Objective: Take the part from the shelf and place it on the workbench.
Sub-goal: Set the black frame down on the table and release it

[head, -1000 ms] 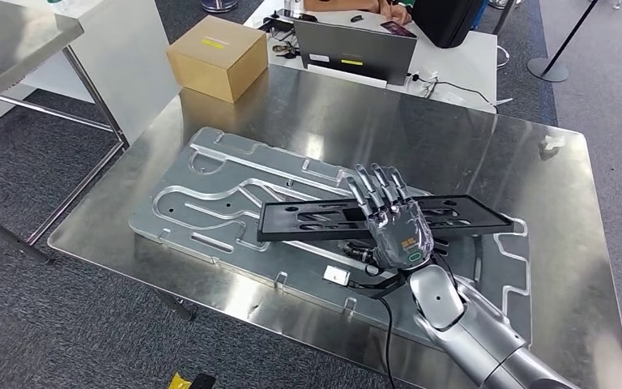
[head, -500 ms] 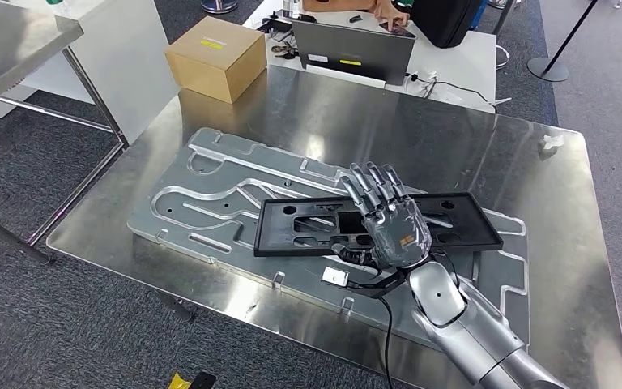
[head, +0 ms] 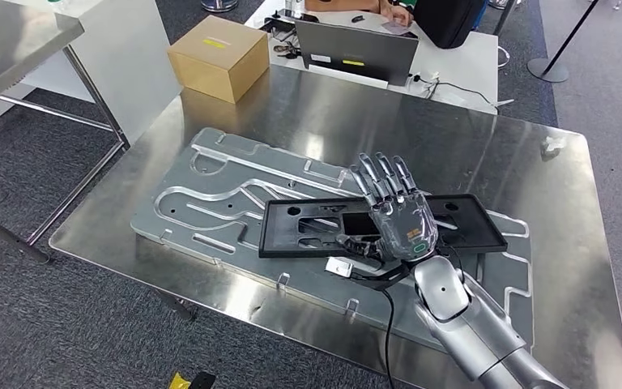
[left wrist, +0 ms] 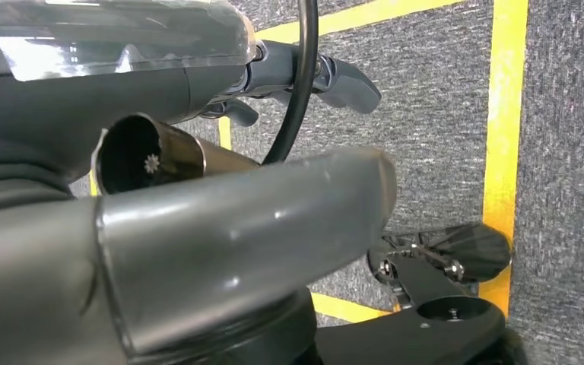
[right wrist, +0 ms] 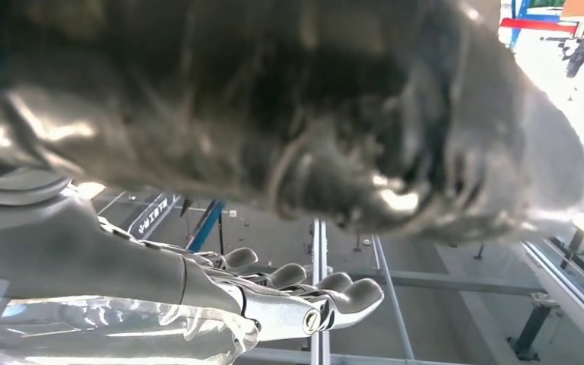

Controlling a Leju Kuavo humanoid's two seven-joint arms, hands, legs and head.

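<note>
The black flat part (head: 300,227), a long frame with cut-outs, lies nearly level on the grooved aluminium plate (head: 210,203) of the steel workbench (head: 453,138). My right hand (head: 393,219) rests on its middle, fingers stretched out over the top and thumb at the near edge, not pinching it. In the right wrist view my thumb (right wrist: 312,114) is a dark blur close over the straight fingers (right wrist: 296,304). My left hand (left wrist: 198,190) hangs over grey floor with yellow lines and holds nothing.
A cardboard box (head: 217,55) stands at the workbench's far left corner. Behind it is a table with a laptop (head: 356,50) and cables. A small metal block (head: 338,266) sits on the plate by my wrist. A small white piece (head: 552,144) lies at the far right.
The part, raised and tilted a second ago, has come down flat onto the plate. My right hand rose slightly and shifted slightly right.
</note>
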